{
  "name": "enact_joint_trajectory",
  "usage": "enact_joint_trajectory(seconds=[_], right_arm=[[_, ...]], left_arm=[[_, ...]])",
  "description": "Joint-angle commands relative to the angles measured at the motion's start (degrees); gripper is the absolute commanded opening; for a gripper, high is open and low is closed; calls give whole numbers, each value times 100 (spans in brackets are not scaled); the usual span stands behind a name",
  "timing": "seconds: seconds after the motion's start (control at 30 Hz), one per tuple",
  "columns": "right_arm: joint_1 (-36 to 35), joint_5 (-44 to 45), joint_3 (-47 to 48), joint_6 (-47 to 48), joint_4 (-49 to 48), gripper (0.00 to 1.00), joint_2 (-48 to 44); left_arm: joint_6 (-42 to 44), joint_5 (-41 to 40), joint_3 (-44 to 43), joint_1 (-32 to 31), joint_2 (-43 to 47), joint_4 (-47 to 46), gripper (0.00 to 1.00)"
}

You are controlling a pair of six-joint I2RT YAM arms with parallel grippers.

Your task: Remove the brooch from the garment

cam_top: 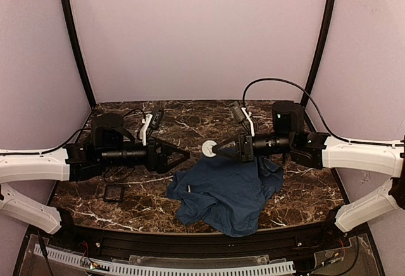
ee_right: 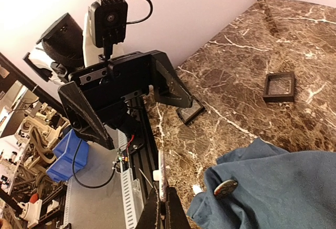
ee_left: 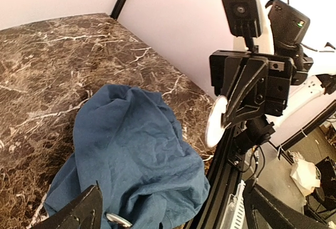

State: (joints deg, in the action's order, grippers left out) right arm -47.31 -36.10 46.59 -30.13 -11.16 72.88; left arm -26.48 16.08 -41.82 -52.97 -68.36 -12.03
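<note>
The brooch [cam_top: 209, 148] is a small pale round disc. My right gripper [cam_top: 216, 147] is shut on its edge and holds it above the marble, just off the far left corner of the blue garment [cam_top: 228, 194]. The right wrist view shows the brooch [ee_right: 163, 160] edge-on in the right gripper [ee_right: 164, 191]. In the left wrist view the brooch [ee_left: 215, 121] hangs white beyond the garment [ee_left: 131, 150]. My left gripper [cam_top: 180, 156] stands open and empty, left of the brooch and facing it. A second small round piece [ee_right: 225, 188] with a dark face lies on the garment [ee_right: 283, 187].
A small black square tray [cam_top: 114, 192] sits on the marble table [cam_top: 304, 194] in front of the left arm. In the right wrist view, two such trays [ee_right: 279, 86] [ee_right: 190, 112] show on the marble. A black rail [cam_top: 202, 244] runs along the near edge.
</note>
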Motion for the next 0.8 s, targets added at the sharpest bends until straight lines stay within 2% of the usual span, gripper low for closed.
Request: enact_joint_trajectory(seconds=[0.0,0.13,0.27,0.4,0.53,0.77], right_arm=[[-73,-880,274,-121,-442,0,101],[-123,-1228,384,-144,-536,0,191],[-202,-1318,447,-84,-449,0,300],[-245,-1381,492,-65,-418,0,384],[-285,-1434,582,13,-329,0,463],[-340,-1512,649,46,-292,0,583]], left_arm=[[227,956,-421,7,7,475,91],[160,1453,-492,11,-97,358,82],[-108,1845,-430,6,-177,-138,68],[-196,1897,-406,6,-230,-308,59],[-260,1902,-381,8,-291,-436,43],[-292,1837,-397,7,-400,-470,35]])
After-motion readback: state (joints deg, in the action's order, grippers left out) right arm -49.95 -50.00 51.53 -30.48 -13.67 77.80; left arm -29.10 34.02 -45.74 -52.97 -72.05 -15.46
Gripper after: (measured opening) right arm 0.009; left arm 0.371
